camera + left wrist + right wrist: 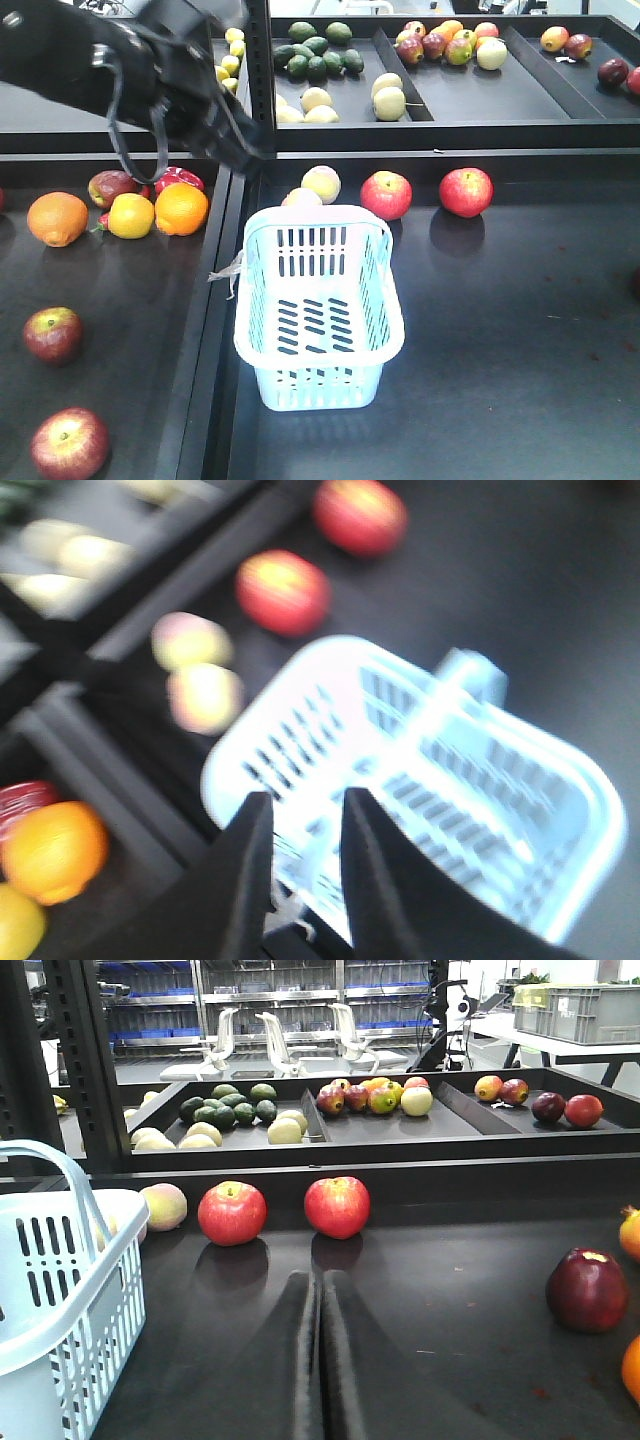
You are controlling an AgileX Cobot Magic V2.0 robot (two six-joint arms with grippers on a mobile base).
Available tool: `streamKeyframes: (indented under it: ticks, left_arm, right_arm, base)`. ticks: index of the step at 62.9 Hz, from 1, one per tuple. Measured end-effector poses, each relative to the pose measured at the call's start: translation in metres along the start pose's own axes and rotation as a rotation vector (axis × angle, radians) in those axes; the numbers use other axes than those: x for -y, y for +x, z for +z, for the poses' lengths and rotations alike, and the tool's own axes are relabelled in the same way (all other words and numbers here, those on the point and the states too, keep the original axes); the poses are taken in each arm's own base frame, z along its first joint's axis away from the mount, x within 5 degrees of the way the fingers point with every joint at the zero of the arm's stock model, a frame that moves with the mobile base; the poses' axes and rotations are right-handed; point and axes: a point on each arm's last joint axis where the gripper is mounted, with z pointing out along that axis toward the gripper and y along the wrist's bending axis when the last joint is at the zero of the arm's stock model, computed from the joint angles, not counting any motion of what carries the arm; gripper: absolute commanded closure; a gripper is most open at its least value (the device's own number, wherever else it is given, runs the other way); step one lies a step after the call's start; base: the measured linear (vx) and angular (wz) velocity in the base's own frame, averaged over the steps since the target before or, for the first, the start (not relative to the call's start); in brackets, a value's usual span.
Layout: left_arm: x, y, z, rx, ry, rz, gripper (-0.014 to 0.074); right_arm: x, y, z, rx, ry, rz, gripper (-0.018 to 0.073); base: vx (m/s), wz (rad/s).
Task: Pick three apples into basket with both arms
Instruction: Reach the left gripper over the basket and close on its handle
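The pale blue basket (318, 300) stands empty in the middle of the dark table, also seen in the left wrist view (470, 780) and at the left of the right wrist view (60, 1290). Two red apples (385, 194) (465, 191) lie just behind it. Two dark red apples (52, 334) (68, 443) lie on the left table, and a third (112, 186) sits by the oranges. My left gripper (305, 798) hangs above the basket's left rim, open and holding nothing. My right gripper (320, 1278) rests low over the table, shut and empty, facing the two red apples (232, 1213) (337, 1206).
Two oranges (57, 218) (181, 208) and a lemon (131, 215) lie on the left table. Pale yellow apples (321, 183) sit behind the basket. A raised shelf (450, 110) at the back holds avocados and mixed fruit. A dark red apple (587, 1288) lies to the right.
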Motion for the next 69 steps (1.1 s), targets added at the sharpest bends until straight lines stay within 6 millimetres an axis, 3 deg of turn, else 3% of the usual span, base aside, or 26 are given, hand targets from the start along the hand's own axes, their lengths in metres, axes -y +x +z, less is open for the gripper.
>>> streamKeyframes:
  ticks: [13, 20, 38, 69]
  left_arm:
    - [-0.015, -0.019, 0.009, 0.014, -0.042, 0.097, 0.0125]
    - [-0.018, -0.02, 0.025, -0.018, -0.028, 0.146, 0.0058]
    - [-0.011, 0.009, 0.087, -0.217, 0.117, 0.26, 0.0076]
    - [-0.01, 0.021, 0.12, -0.24, 0.145, 0.337, 0.0077]
  right_arm:
    - [0.0, 0.0, 0.0, 0.0, 0.0, 0.0, 0.0561]
    - [0.0, 0.0, 0.0, 0.0, 0.0, 0.0, 0.0561]
    - [0.0, 0.0, 0.0, 0.0, 0.0, 0.0, 0.0561]
    - [0.0, 0.0, 0.0, 0.0, 0.0, 0.0, 0.0561]
  base:
    - [0.0, 0.0]
    - [0.0, 0.0]
    - [0.0, 0.0]
    - [0.0, 0.0]
